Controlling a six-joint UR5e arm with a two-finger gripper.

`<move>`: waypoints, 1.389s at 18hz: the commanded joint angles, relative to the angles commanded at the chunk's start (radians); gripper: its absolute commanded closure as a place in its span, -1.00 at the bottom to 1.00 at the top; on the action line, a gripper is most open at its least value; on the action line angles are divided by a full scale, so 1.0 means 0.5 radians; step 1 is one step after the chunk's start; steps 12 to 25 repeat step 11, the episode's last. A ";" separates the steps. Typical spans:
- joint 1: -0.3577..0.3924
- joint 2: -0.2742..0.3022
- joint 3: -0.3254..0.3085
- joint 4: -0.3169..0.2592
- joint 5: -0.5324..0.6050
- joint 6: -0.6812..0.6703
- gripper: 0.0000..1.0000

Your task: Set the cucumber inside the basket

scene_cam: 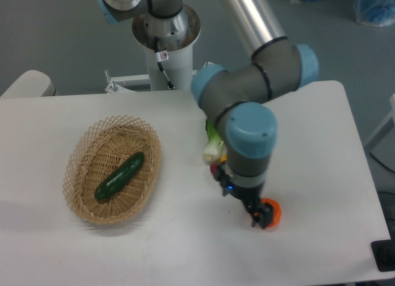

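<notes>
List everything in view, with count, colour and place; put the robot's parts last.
basket: one, tan wicker, left on the table.
cucumber: one, dark green, lying inside the basket.
bok choy: one, white stem showing, mid-table, mostly hidden by the arm.
purple vegetable: one, only a sliver shows beside the arm.
orange: one, orange, right of centre, partly hidden behind the gripper.
table: one, white.
arm: one, grey with blue joints, over mid-table.
gripper: one, black, at the orange; jaws' state unclear.
</notes>
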 joint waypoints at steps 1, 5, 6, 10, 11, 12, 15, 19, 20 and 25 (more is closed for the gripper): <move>0.003 -0.015 0.018 0.000 0.000 0.006 -1.00; 0.003 -0.052 0.062 0.000 0.058 0.012 -1.00; 0.006 -0.052 0.062 0.003 0.058 0.012 -1.00; 0.009 -0.062 0.068 0.006 0.058 0.012 -1.00; 0.009 -0.062 0.068 0.003 0.058 0.012 -1.00; 0.009 -0.062 0.068 0.003 0.058 0.012 -1.00; 0.009 -0.062 0.068 0.003 0.058 0.012 -1.00; 0.009 -0.062 0.068 0.003 0.058 0.012 -1.00; 0.009 -0.062 0.068 0.003 0.058 0.012 -1.00; 0.009 -0.062 0.068 0.003 0.058 0.012 -1.00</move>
